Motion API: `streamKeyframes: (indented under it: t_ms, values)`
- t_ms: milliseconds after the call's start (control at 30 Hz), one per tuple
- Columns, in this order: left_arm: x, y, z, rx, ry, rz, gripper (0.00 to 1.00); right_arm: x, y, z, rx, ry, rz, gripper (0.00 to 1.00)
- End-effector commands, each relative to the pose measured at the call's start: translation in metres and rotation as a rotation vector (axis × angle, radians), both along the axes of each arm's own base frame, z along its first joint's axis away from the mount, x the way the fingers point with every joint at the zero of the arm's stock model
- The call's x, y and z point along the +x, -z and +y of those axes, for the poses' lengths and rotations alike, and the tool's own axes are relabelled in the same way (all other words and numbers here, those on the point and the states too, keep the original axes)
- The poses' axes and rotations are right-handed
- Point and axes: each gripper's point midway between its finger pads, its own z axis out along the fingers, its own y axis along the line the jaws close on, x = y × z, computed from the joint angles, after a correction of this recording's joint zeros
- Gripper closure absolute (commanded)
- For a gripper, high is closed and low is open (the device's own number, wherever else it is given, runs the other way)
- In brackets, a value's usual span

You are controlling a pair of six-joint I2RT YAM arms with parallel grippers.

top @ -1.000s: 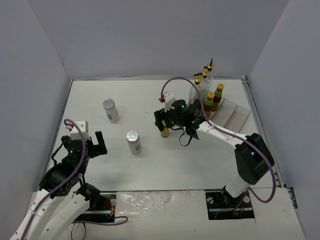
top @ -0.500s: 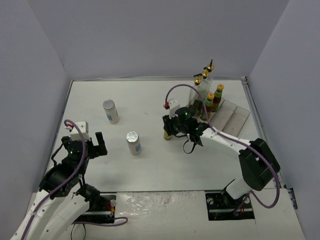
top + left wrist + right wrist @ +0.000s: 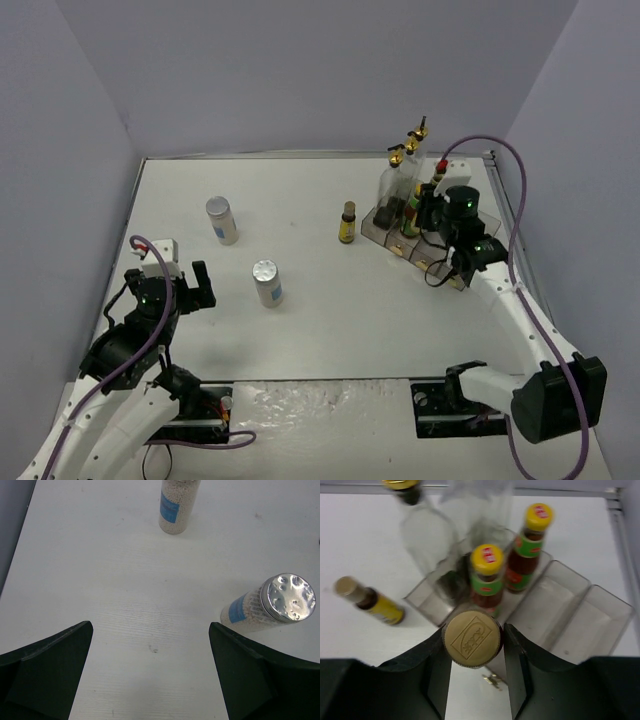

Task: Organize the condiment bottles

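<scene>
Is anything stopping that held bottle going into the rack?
The sauce bottles stand in the slot just ahead of the held bottle; in the rack, the two slots beside them look empty and unblocked.

I can read no words anywhere. The gold cap bears an embossed emblem, the yellow caps have red marks and the shakers have blue labels, all illegible.

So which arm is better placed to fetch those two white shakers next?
Left. The left gripper is open and faces the near shaker and the far shaker. The right gripper is shut on a gold-capped bottle by the rack, far from them.
</scene>
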Motion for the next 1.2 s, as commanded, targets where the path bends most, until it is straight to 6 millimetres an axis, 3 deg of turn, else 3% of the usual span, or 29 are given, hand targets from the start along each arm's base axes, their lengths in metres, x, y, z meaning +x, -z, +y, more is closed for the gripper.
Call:
streamKeyframes:
  t_ms: [0,167,333,533,800,933,1000,1167]
  values:
    - [0.011,-0.016,-0.004,-0.017,0.003,-0.051,0.00,0.034,-0.032,-0.069,0.039,0.205,-0.092,1.00]
    - [0.011,-0.016,-0.003,-0.015,-0.002,-0.057,0.00,0.068,-0.021,-0.107,0.064,0.295,-0.103,1.00]
    - [0.011,-0.016,-0.003,-0.016,-0.004,-0.055,0.00,0.098,-0.005,-0.130,0.058,0.337,-0.112,1.00]
    - [0.011,-0.016,-0.002,-0.010,-0.009,-0.052,0.00,0.126,0.001,-0.143,0.036,0.334,-0.130,1.00]
    - [0.011,-0.016,-0.001,-0.010,-0.012,-0.055,0.00,0.144,0.034,-0.157,0.031,0.344,-0.089,1.00]
    - [0.011,-0.016,-0.001,-0.009,-0.014,-0.054,0.00,0.146,0.052,-0.154,0.034,0.316,-0.058,0.99]
    - [0.011,-0.016,-0.001,-0.009,-0.014,-0.054,0.00,0.146,0.059,-0.153,0.035,0.312,-0.043,0.90]
    - [0.011,-0.016,-0.001,-0.009,-0.014,-0.055,0.00,0.142,0.061,-0.152,0.031,0.305,-0.032,0.51]
